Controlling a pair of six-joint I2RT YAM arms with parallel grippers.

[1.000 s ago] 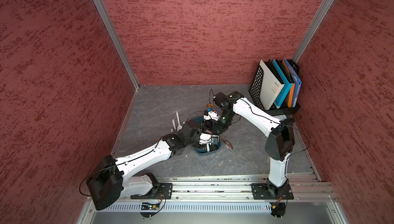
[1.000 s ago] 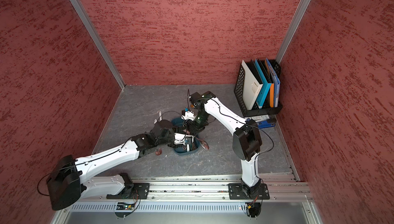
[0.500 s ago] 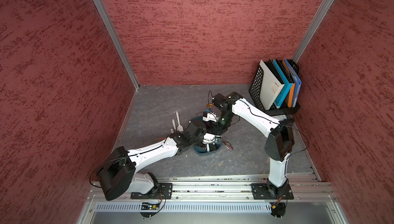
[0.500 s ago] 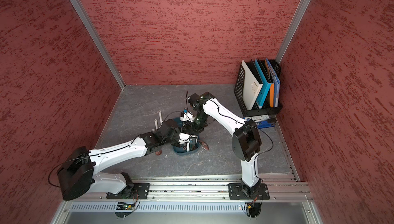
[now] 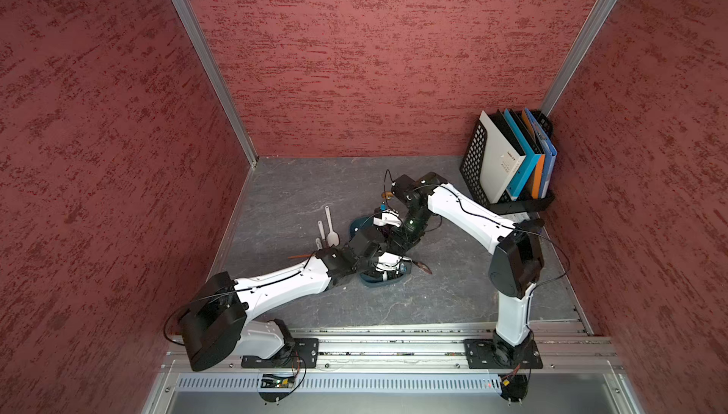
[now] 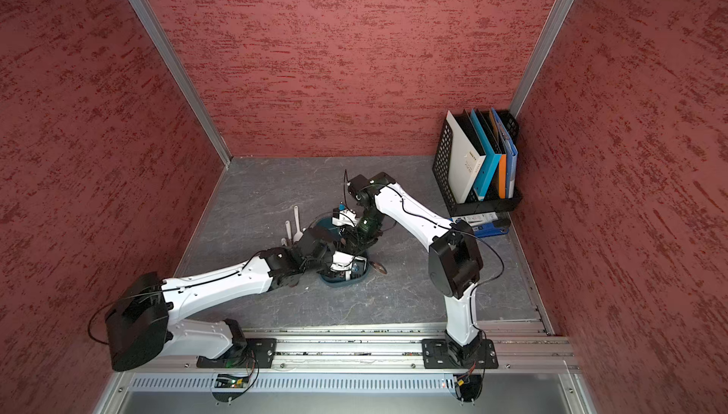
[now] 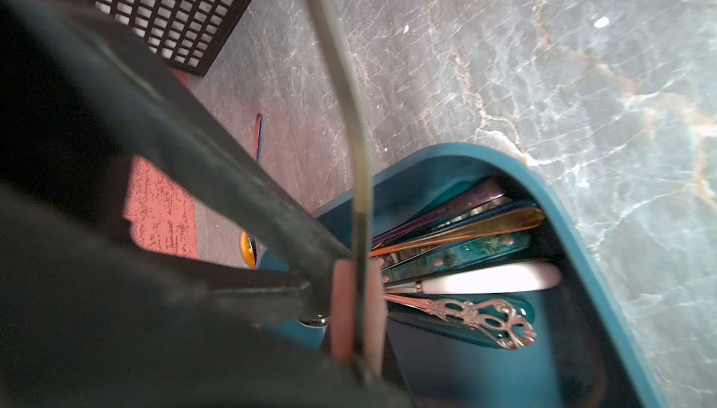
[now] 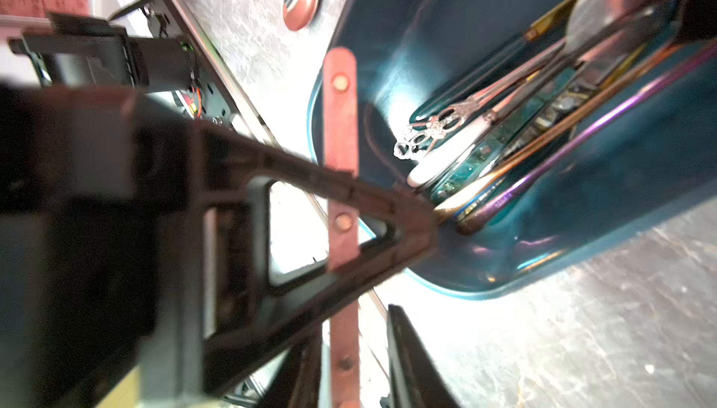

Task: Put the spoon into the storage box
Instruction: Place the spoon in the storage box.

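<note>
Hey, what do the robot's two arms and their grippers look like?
The left arm and right arm both have white link shells, bulky black joint housings and thin black cables looped along them, mounted on a silver rail. The left gripper and right gripper are dark; the right's fingers are hollow triangular frames.

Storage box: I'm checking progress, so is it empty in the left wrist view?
No, a white handle and an ornate silver handle, among others, lie inside the storage box.
</note>
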